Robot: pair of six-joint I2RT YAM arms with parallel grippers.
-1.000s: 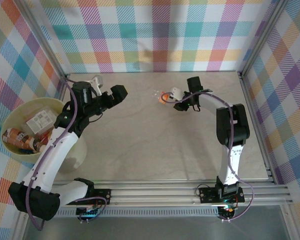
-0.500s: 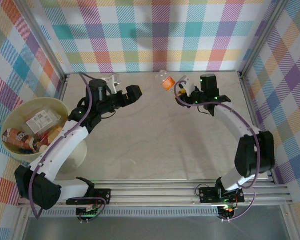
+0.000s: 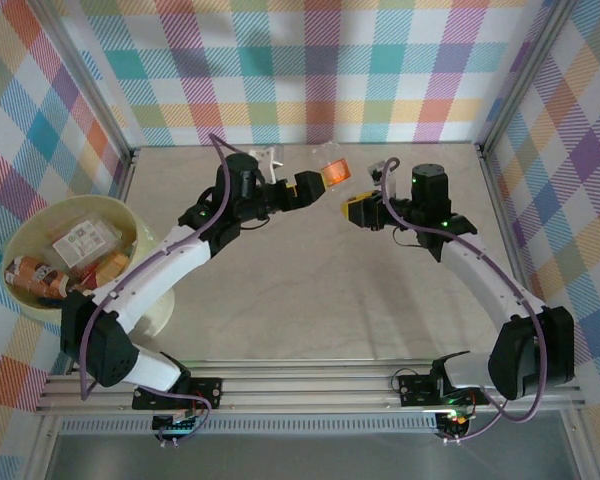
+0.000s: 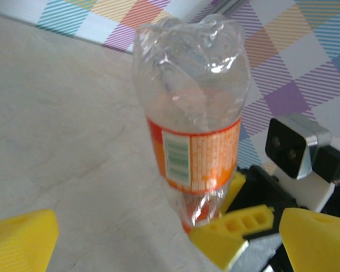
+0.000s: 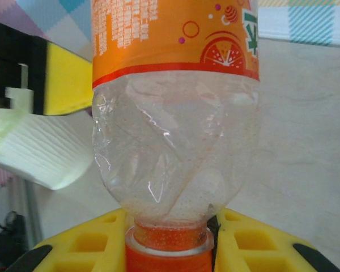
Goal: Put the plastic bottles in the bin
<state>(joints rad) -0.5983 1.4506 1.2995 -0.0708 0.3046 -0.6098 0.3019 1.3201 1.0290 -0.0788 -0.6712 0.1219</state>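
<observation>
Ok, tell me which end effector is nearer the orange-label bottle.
Right. The right end effector is shut on the neck of the orange-label bottle. The left end effector stands open just short of its other end, apart from it.

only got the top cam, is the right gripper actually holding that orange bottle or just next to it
Observer: Holding it. The right wrist view shows the right gripper shut on the orange-label bottle at its neck.
Operator: left fingers on it yet
Observer: No. The left wrist view shows the left gripper open, with gaps to the bottle on both sides.
Operator: bottle crushed
Observer: Yes, its clear body is dented.
</observation>
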